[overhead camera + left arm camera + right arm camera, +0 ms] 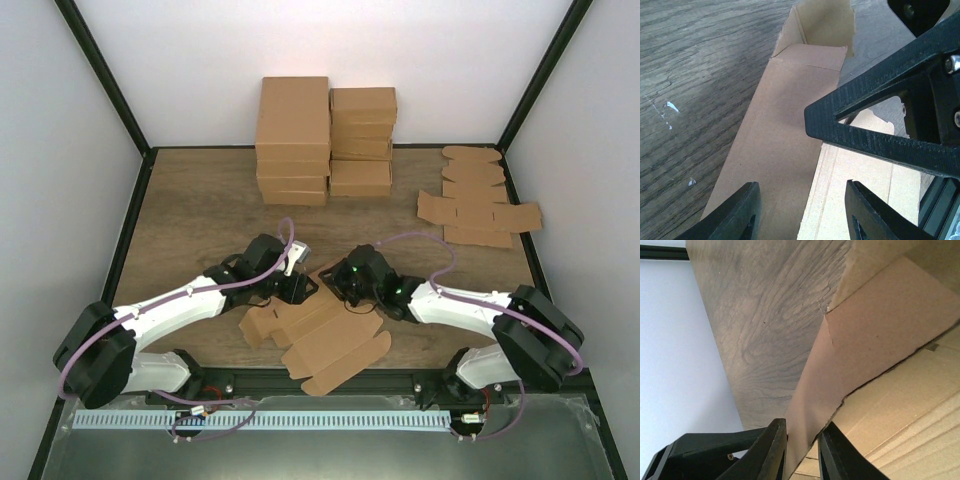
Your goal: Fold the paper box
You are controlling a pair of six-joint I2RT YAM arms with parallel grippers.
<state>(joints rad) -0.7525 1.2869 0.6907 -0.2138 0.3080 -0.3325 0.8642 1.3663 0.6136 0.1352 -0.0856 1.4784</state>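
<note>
The paper box (pixel 335 340) is a brown die-cut sheet, partly folded, lying at the near middle of the table. My right gripper (pixel 338 282) is closing on a raised side flap of it. In the right wrist view the flap (pixel 865 340) runs down between the two fingertips of the right gripper (pixel 802 429). My left gripper (pixel 300 287) is open just left of it. In the left wrist view its fingers straddle a raised panel of the box (pixel 780 125) without closing on it, the left gripper (pixel 801 186) sitting over the fold line. The right gripper's black finger (pixel 875 117) crosses just ahead.
Two stacks of ready-made brown cartons (pixel 325 135) stand at the back middle. Several flat brown blanks (pixel 478 200) lie at the back right. Black frame rails border the wooden table (pixel 200 210) on both sides.
</note>
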